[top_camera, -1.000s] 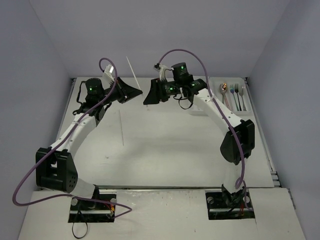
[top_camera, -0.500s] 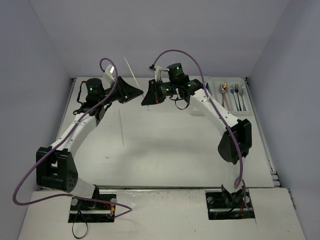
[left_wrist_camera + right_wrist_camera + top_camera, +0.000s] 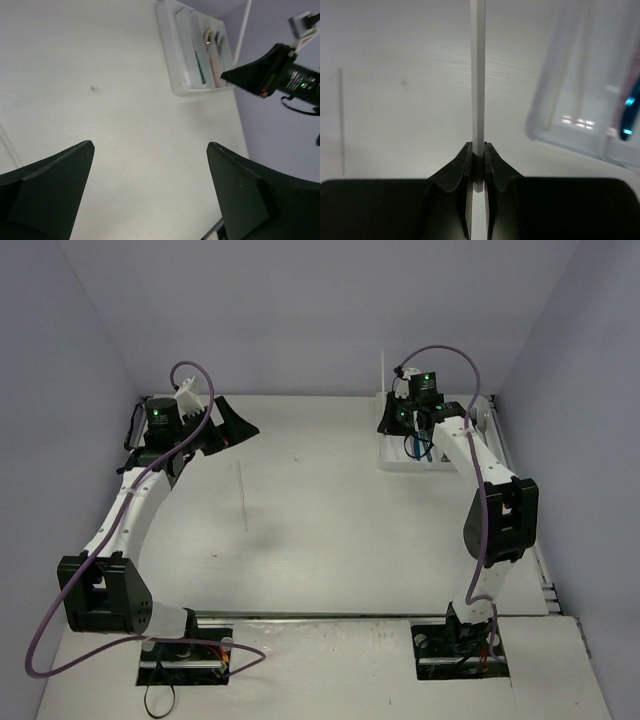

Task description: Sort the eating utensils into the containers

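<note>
The fingers (image 3: 456,172) of the right gripper (image 3: 478,152) are pinched tight on a pale stick (image 3: 478,75), which runs straight up the middle of the right wrist view. The left gripper (image 3: 150,146) stands wide open with nothing between its fingers (image 3: 50,190), which sit in the two lower corners of its own view.

From above, the right gripper (image 3: 386,422) hangs at the left edge of the white tray (image 3: 392,462) in the upper right of the frame, close to the back wall, with the stick (image 3: 382,370) pointing up past the table's far edge. The left gripper (image 3: 240,418) is at the upper left, well apart from it. Bare table (image 3: 330,520) fills the wide middle between the arms, broken only by a second stick (image 3: 243,495) lying flat left of centre.

The left wrist view shows more clearly what the top view shows only in part: the tray (image 3: 172,75) with its long compartments, a teal utensil (image 3: 200,65), a pink utensil (image 3: 215,70) and a spoon (image 3: 207,34). From above, the right arm covers most of these.

In the right wrist view the tray (image 3: 555,115) is blurred and cut off at the right edge; thin pale lines show in it, hard to make out. The second stick (image 3: 341,120) lies at the far left.
</note>
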